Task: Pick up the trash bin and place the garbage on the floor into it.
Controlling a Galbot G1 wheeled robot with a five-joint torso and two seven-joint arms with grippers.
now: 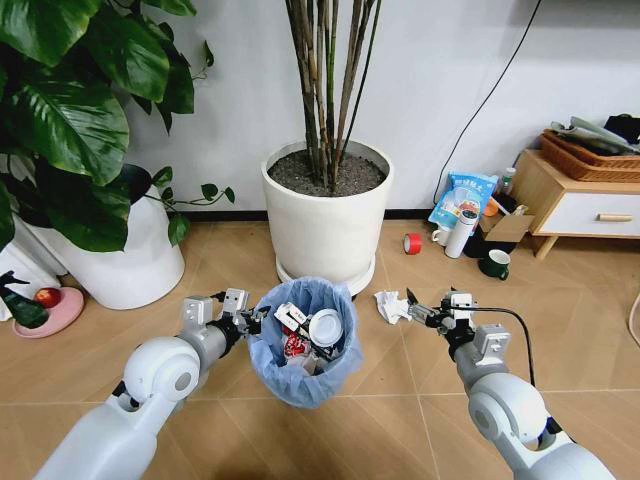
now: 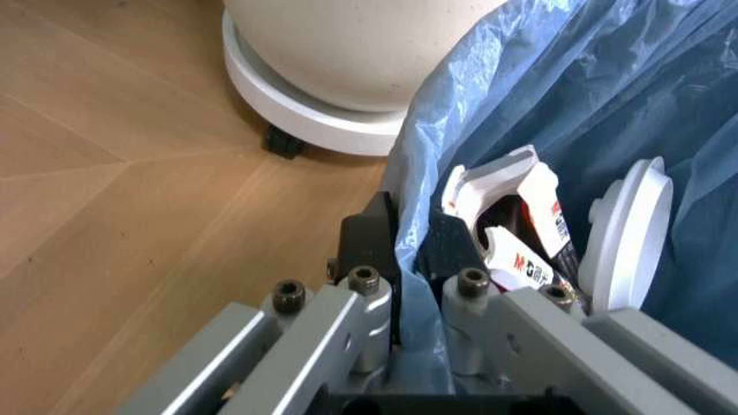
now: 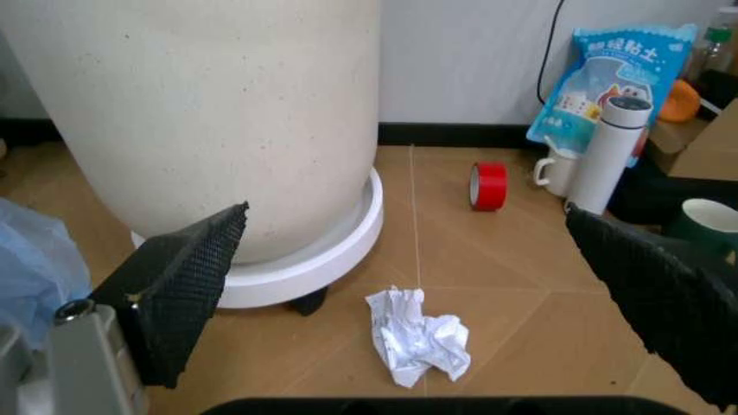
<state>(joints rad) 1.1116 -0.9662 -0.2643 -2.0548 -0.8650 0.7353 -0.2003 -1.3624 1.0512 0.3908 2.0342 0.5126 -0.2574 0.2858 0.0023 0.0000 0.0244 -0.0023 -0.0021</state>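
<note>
- Two grippers are at work low over the tan wood-look herringbone floor (image 1: 420,400), one on each side of the small round trash bin lined with a crinkled light-blue plastic bag (image 1: 300,375).
- The left gripper (image 2: 406,246) is clamped on the bin's near-left rim: one black finger sits outside the bag, the other inside, and the blue plastic is pinched between them with no gap to see.
- Inside the bin lie a white round disc (image 2: 628,233), lying tilted on top of the rubbish, and red-and-white wrappers (image 2: 519,229) just beside the inner finger.
- The right gripper (image 3: 416,285) hangs with its jaws spread wide and holds nothing; the two black pads stand far apart in the right wrist view.
- A crumpled white paper wad (image 3: 421,337) lies on the floor between those pads and below them, apart from both; in the head view it sits just beside the fingertips, to the right of the bin.
- The bin stands in front of the large white plant pot (image 1: 328,215), whose round base rim is near the bag's far edge and near the wad.
- Open floor lies to the right of the wad; a red tape roll (image 3: 489,185), a white flask (image 3: 609,151) and a green mug (image 1: 495,264) are well apart, by the wall.
</note>
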